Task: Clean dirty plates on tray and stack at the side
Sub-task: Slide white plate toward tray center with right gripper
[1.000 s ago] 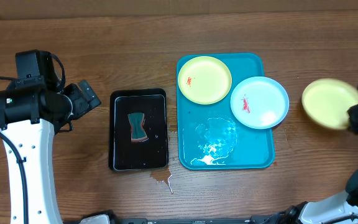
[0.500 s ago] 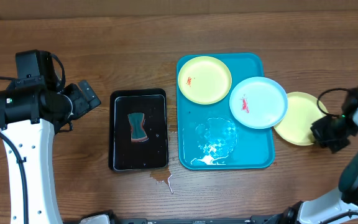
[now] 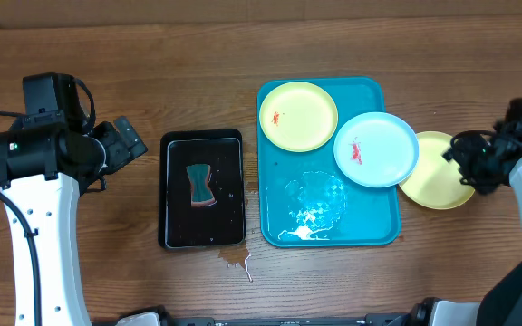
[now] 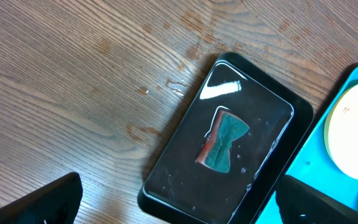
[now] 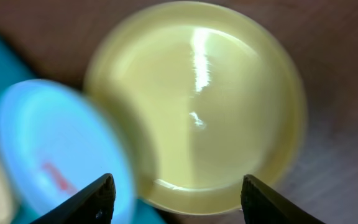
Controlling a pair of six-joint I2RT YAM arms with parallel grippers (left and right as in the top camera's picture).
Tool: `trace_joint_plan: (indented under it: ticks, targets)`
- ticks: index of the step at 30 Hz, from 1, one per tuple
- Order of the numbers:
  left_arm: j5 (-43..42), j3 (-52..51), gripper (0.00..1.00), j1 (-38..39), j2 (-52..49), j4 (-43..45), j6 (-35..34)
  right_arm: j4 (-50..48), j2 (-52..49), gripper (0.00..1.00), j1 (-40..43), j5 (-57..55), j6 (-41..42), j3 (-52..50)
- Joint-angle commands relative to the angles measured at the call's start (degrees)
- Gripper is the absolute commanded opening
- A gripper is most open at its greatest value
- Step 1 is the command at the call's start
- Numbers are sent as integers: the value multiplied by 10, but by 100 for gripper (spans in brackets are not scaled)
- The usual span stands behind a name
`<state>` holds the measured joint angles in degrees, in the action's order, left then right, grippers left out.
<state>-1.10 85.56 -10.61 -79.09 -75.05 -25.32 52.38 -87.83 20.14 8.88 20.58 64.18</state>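
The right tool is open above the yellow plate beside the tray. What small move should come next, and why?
Probably move the right tool a little toward the blue plate. The yellow plate beside the turquoise tray looks clean and lies on the table, nothing sits between the open fingers, and the blue plate shows a red smear, so it seems next to handle.

You're looking at 2 yel-green plates [image 3: 298,115] [image 3: 442,181], 1 blue plate [image 3: 376,149], 1 turq tray [image 3: 375,217], 1 blk tray [image 3: 166,192], 1 sponge [image 3: 201,185].
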Motion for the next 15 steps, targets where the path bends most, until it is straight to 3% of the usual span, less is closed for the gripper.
trace_joint_plan:
  ticks: [1, 12, 14, 15]
  targets:
    - [0, 6, 100, -2, 3, 1, 0, -35, 4, 66, -49, 85, -86, 2]
    - [0, 7, 100, -2, 3, 1, 0, -157, -90, 63, -137, -91, -73, -45]
    - [0, 6, 100, -2, 3, 1, 0, -162, -105, 59, -136, -103, -69, -45]
    - [0, 6, 100, -2, 3, 1, 0, -162, -111, 51, -136, -103, -69, -45]
